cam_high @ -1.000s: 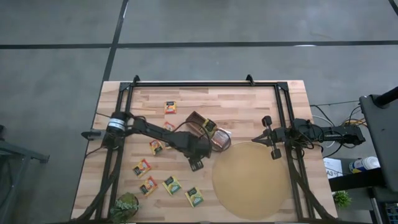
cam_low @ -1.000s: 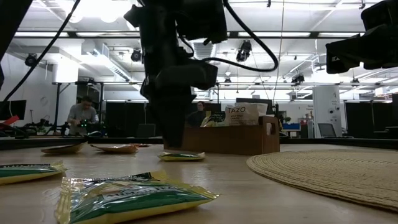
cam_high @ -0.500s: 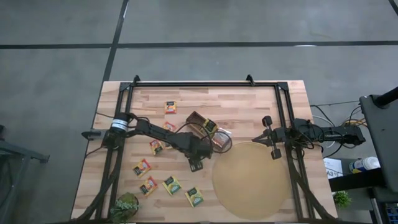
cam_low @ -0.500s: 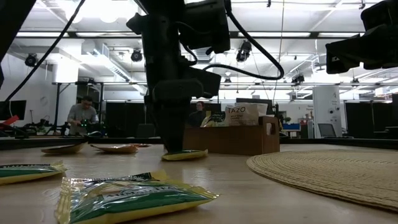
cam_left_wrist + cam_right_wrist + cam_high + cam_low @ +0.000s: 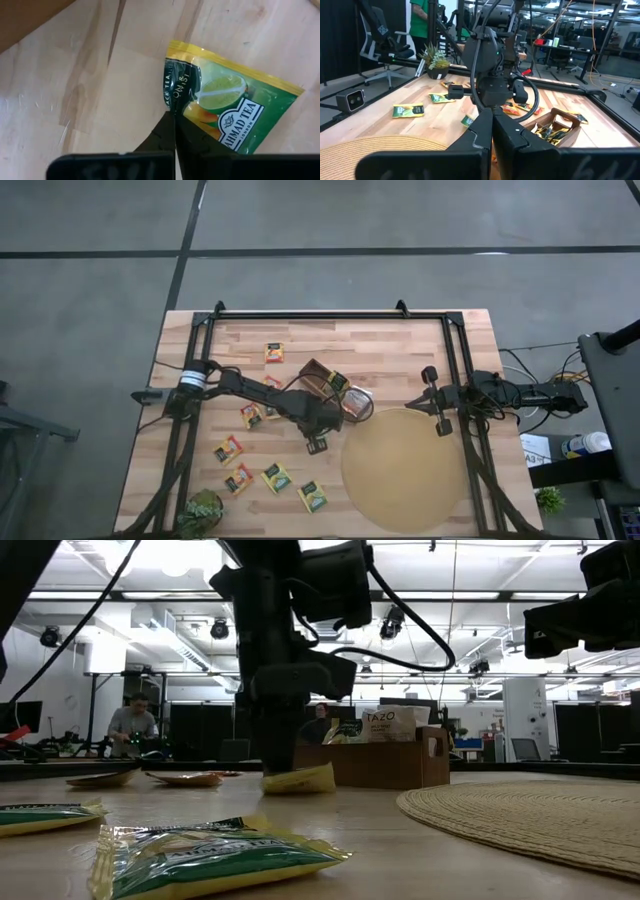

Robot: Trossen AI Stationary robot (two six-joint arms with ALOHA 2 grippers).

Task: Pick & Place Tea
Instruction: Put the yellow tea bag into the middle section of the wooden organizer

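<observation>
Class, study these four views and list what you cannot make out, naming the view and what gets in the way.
- High view: the sachet held by the left gripper is hidden under that arm.
- Left wrist view: the sachet's lower corner is covered by the fingers.
- Low view: the wooden box contents are screened by its wall.
- High view: print on the loose sachets is too small.

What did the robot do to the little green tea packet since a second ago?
The left gripper came down and shut its jaws on the green tea packet, tipping one edge up off the table. The right gripper, the brown box, the round mat and the other packets stayed as they were.
</observation>
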